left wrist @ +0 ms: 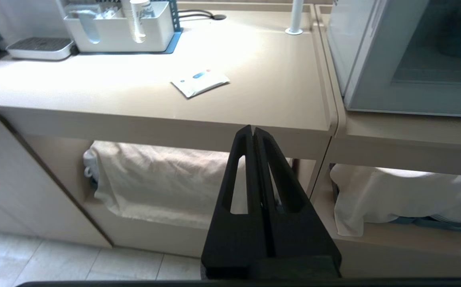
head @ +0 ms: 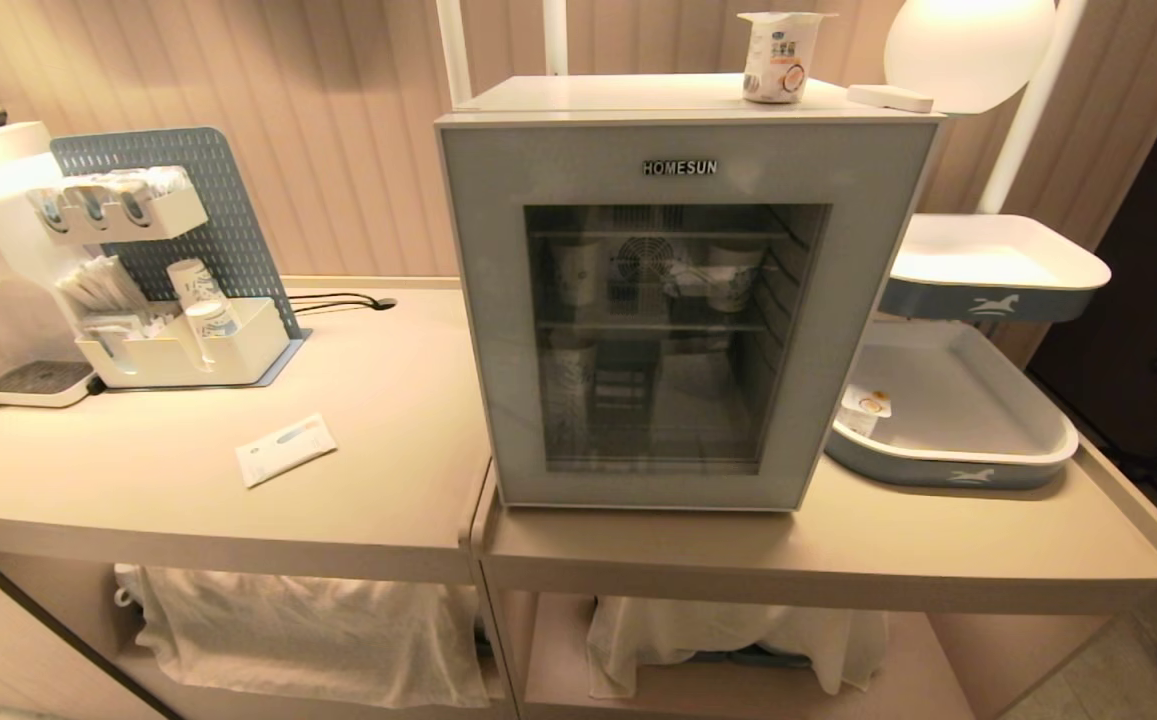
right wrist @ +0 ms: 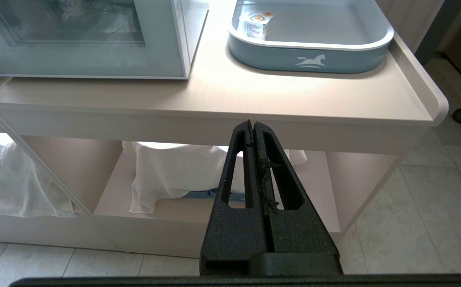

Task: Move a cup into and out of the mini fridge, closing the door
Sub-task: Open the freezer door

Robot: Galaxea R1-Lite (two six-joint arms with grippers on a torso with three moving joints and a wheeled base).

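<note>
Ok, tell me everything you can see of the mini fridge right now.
The mini fridge is a white boxy unit standing upright on the beige counter, marked "HOMESUN". Its door, grey-blue framed with a large glass window, is shut. Through the glass show wire shelves, a rear fan and tall paper cups. A small yogurt cup and a flat white object rest on top. A blue-grey tray sits beside it. No gripper touches it.

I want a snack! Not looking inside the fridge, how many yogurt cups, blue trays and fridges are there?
Yogurt cups: 2
Blue trays: 2
Fridge: 1
Total: 5
</note>
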